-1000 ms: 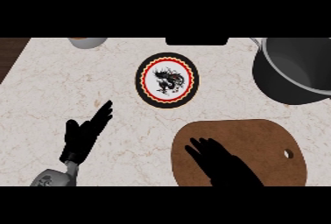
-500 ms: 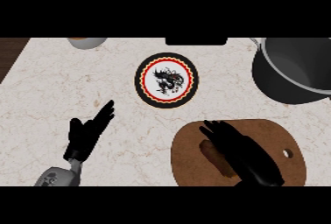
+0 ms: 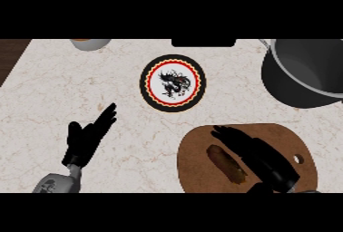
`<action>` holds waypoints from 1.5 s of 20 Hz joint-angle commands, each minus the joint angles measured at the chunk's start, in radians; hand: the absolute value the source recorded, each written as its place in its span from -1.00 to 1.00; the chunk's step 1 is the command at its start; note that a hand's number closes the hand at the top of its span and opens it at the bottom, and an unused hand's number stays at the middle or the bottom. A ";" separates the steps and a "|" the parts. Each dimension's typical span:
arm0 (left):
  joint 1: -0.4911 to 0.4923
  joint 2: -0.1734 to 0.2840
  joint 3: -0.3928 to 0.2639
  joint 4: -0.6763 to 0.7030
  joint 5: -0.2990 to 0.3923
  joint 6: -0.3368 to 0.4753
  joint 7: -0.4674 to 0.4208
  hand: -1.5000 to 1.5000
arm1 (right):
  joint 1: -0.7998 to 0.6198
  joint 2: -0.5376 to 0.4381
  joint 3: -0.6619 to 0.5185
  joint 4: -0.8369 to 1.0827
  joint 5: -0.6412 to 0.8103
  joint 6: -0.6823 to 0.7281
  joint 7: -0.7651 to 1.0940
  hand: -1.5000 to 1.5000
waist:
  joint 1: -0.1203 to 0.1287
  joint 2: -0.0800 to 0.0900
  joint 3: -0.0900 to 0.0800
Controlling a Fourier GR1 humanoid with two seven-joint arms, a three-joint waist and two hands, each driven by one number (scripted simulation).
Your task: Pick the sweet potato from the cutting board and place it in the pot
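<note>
The sweet potato (image 3: 226, 164) lies on the cutting board (image 3: 288, 140), just left of the right hand (image 3: 258, 152), whose fingers are extended, apparently lined up to grasp; pot (image 3: 305, 72) waits beyond

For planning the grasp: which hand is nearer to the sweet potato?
Right. The right hand lies over the board, right beside the sweet potato. The left hand rests far to its left on the counter.

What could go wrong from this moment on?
The right hand lies open beside the sweet potato, not round it; closing from here might nudge it along the cutting board instead of catching it. The pot sits far off at the counter's upper right, partly out of view, so a carry could clip its rim.
</note>
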 commanded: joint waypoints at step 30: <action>0.034 -0.053 0.078 -0.047 -0.084 -0.030 0.019 0.00 | -0.020 -0.004 -0.449 0.667 -0.258 -0.047 -0.669 1.00 | -0.038 0.006 0.006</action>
